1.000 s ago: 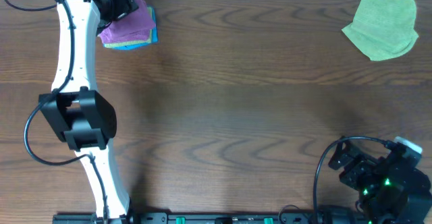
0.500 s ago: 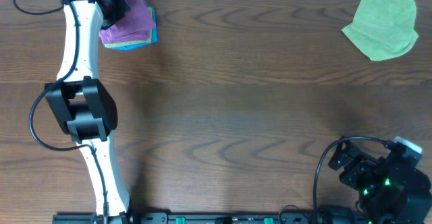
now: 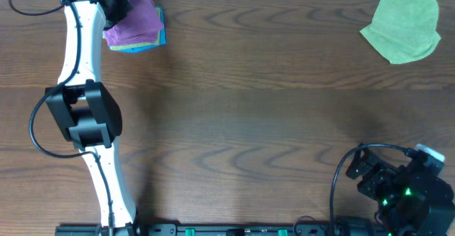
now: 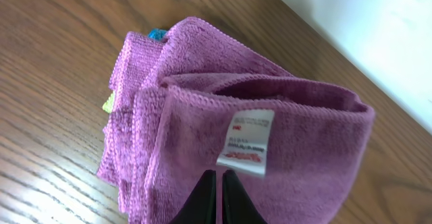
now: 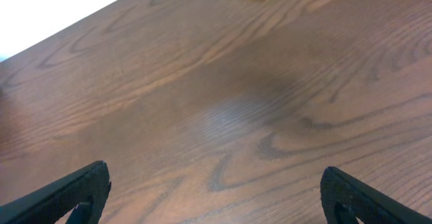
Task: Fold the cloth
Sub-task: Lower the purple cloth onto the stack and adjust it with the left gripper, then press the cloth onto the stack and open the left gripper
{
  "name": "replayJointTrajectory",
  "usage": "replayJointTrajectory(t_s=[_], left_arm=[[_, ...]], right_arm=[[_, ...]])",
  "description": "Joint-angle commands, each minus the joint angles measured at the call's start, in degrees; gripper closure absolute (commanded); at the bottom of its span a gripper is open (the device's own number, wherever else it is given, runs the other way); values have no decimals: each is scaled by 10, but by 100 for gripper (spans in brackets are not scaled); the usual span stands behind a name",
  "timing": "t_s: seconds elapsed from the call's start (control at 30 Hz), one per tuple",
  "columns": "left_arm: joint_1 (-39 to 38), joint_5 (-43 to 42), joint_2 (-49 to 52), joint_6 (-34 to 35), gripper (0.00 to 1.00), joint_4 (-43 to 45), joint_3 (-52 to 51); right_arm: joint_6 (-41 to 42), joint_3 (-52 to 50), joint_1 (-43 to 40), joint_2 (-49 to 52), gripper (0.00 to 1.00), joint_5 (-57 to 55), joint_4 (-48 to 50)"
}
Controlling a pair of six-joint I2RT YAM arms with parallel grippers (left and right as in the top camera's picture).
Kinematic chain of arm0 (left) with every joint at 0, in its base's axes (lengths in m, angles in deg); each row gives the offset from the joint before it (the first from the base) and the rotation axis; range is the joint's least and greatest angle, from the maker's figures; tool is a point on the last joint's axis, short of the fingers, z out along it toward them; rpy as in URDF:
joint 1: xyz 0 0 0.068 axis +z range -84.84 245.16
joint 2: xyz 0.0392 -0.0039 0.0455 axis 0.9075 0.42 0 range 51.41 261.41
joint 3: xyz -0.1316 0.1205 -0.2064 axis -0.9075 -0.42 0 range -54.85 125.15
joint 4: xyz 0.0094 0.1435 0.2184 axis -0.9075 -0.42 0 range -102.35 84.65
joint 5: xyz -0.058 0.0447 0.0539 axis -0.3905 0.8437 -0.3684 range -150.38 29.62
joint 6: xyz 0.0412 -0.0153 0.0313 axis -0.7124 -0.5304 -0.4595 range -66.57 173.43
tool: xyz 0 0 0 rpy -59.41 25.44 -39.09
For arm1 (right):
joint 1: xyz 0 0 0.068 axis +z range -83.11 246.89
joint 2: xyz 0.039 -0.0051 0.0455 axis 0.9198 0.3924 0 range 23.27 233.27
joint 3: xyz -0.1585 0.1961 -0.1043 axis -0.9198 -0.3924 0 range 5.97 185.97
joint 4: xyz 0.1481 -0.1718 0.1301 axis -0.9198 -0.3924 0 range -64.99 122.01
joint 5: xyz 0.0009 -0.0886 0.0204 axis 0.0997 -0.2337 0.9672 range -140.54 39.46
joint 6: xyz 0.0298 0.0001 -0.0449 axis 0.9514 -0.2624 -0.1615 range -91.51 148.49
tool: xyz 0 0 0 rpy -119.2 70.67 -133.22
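The cloth (image 3: 136,21) is purple, fuzzy, and lies rumpled on top of a small stack at the table's far left corner. In the left wrist view the cloth (image 4: 297,136) bulges upward in a loose loop, and its white tag (image 4: 246,142) faces the camera. My left gripper (image 3: 114,5) is at the cloth's left edge. Its two black tips (image 4: 219,175) are pressed together on the fabric just below the tag. My right gripper (image 5: 216,190) stands wide open over bare wood at the near right, holding nothing.
Under the cloth lie another purple cloth (image 4: 135,82), a blue one (image 3: 161,37) and a lime sliver (image 4: 106,104). A lime-green cloth (image 3: 402,26) sits at the far right corner. The table's back edge runs right behind the stack. The right arm (image 3: 402,186) is folded at the near right.
My left gripper has moved a little left and back at the stack and has shut on the cloth's edge. The right arm has not moved.
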Motion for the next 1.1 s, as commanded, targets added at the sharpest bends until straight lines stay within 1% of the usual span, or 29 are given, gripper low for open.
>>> replayJointTrajectory(t_s=[0.0,0.3,0.5,0.83,0.97,1.07], left_arm=[[3,12,29,-3,94,7,8],[15,11,40,3,94,37,8],[18,27,44,3,94,39,8],[18,25,56,3,94,53,8],[18,20,56,3,94,80,8],[18,0,56,3,94,115,8]], right_arm=[[8,-3,-5,-1,1,-2,-1],[8,-3,-5,-1,1,-2,-1],[8,-3,-5,-1,1,-2,-1],[8,-3,-5,-1,1,-2,-1],[8,-3,-5,-1,1,-2,-1],[8,-3,-5,-1,1,-2,-1]])
